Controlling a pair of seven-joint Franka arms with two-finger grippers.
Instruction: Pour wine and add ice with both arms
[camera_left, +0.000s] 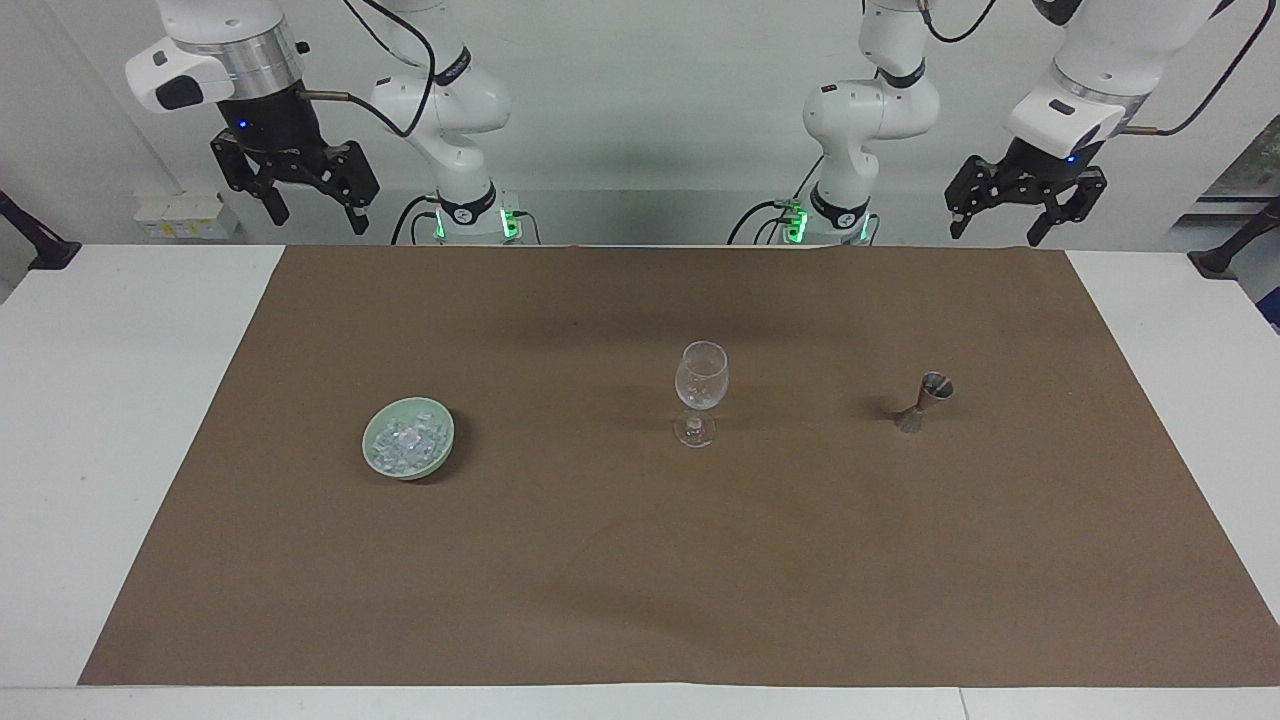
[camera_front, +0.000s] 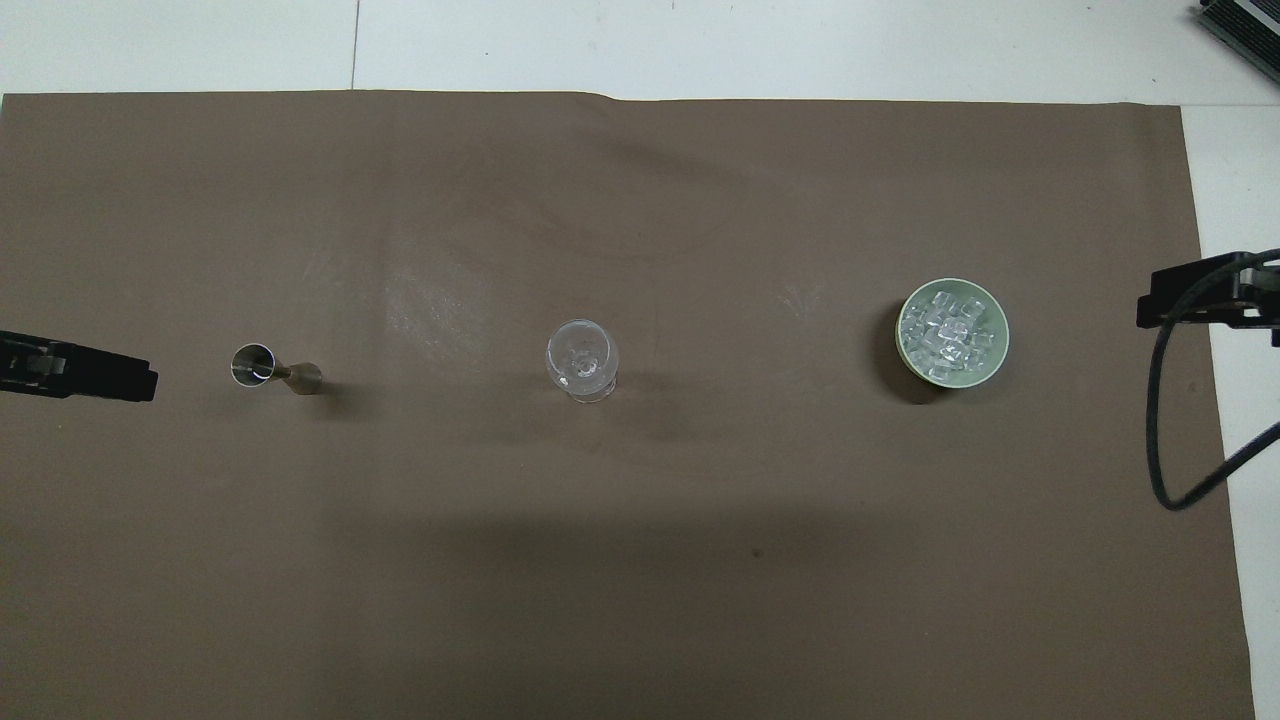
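Hands hung wide open and empty: the left hand (camera_left: 1002, 225) waited above the desk at its own end, the right hand (camera_left: 315, 208) likewise at the other end. On the brown mat (camera_left: 640, 560), three things stood in a row. The wine glass (camera_left: 700, 395) stood upright mid-mat, stem vertical, mouth up. The jigger (camera_left: 924, 402) stood upright toward the left arm's end. The green bowl (camera_left: 408, 438) of ice (camera_left: 406, 440) sat toward the right arm's end.
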